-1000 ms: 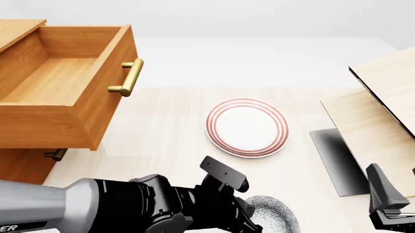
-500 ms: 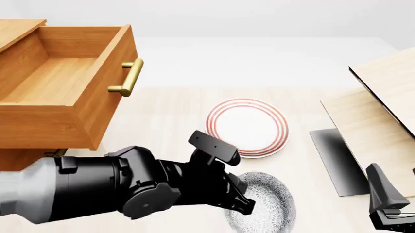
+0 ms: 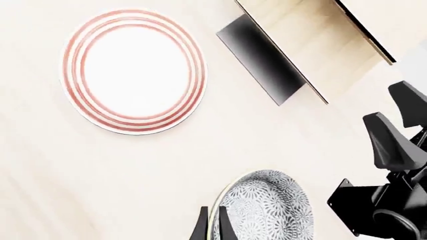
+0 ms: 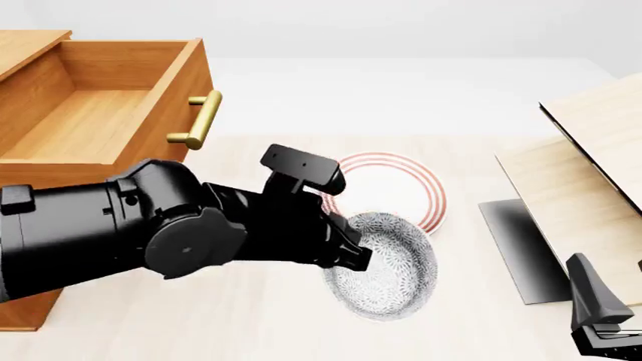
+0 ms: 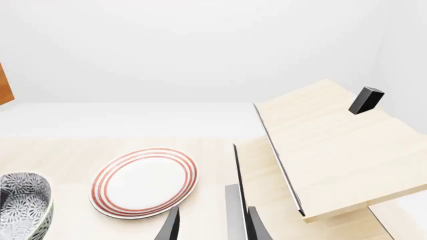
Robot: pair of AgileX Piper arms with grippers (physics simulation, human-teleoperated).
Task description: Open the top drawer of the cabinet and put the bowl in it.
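The top drawer (image 4: 95,128) of the cabinet (image 4: 28,45) stands pulled out and empty at the left, its brass handle (image 4: 198,120) facing the table. My left gripper (image 4: 353,254) is shut on the rim of the speckled bowl (image 4: 389,265), which hangs tilted above the table, right of the drawer and over the near edge of the plate. In the left wrist view the fingertips (image 3: 201,230) pinch the bowl (image 3: 267,210) at its rim. My right gripper (image 5: 212,227) is open and holds nothing, low at the front right (image 4: 602,320); the bowl (image 5: 23,212) shows at that view's edge.
A white plate with red rings (image 4: 396,188) lies mid-table, partly behind the bowl. A pale light-wood structure with black edges (image 4: 592,143) rises at the right. A lower drawer's handle is hidden behind my left arm.
My left arm has lifted the bowl from the table's front edge, up and away toward the plate and the drawer. The right arm has not moved.
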